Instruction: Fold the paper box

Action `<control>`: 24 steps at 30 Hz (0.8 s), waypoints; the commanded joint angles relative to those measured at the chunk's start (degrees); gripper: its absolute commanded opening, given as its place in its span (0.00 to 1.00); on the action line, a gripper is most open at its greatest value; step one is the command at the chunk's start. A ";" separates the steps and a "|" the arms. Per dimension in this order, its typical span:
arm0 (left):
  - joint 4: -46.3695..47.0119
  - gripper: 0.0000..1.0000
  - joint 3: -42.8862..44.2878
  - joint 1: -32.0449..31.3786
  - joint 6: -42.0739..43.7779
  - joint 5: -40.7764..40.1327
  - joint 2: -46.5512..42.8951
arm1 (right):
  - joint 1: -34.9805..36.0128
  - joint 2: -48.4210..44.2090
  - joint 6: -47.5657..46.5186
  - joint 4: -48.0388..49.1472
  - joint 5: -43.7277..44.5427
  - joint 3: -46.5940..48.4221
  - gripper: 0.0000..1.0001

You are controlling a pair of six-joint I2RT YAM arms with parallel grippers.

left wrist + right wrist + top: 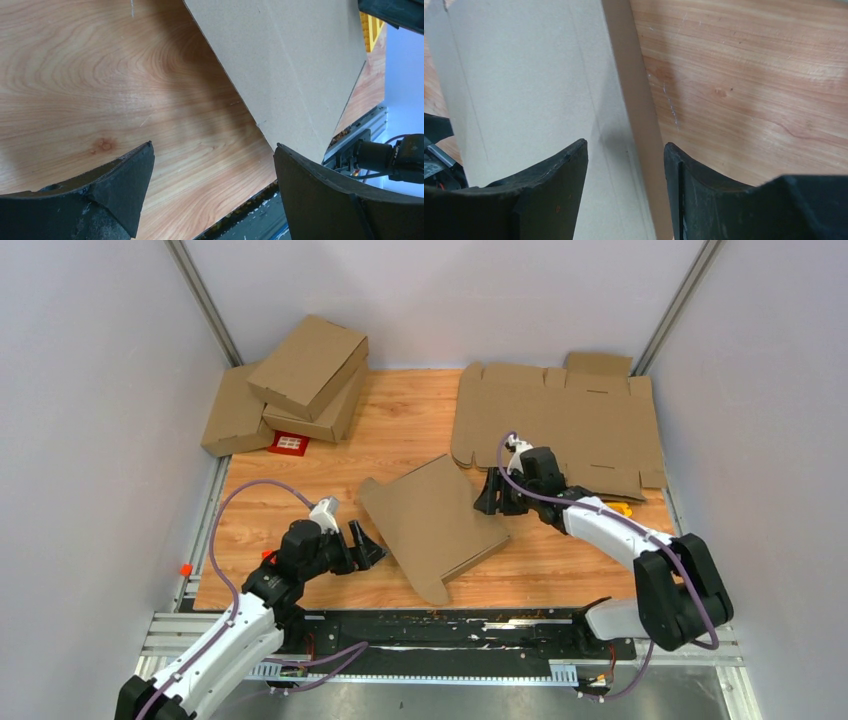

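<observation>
The paper box [435, 525] lies on the wooden table with its lid down but its front flap not tucked in, turned at an angle; its brown top shows in the left wrist view [290, 65] and the right wrist view [534, 85]. My left gripper [372, 543] is open just left of the box's near-left side. Only bare wood lies between its fingers [214, 145], and the box's near corner is by the right fingertip. My right gripper [497, 502] is at the middle of the box's right side. Its jaws stand apart over the box's edge [626, 143], and neither presses on the cardboard.
Several folded brown boxes [300, 380] are stacked at the back left beside a red card [290, 443]. A large flat cardboard blank [560, 425] lies at the back right. A yellow piece [622, 508] sits by the right arm. A black rail [450, 625] runs along the near table edge.
</observation>
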 commanded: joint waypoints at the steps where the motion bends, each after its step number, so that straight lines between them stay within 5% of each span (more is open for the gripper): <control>1: -1.87 0.96 0.98 0.06 -0.31 -1.94 -0.26 | -0.68 1.58 1.02 5.98 -0.77 -0.59 0.56; 16: 2.68 0.94 -1.84 0.06 -2.01 -0.72 -0.72 | -7.55 7.77 7.46 14.93 -8.94 -5.60 0.11; 24: 6.49 0.90 -4.95 0.06 -4.08 -0.35 -0.46 | -10.52 12.47 7.82 14.62 -10.55 -5.23 0.04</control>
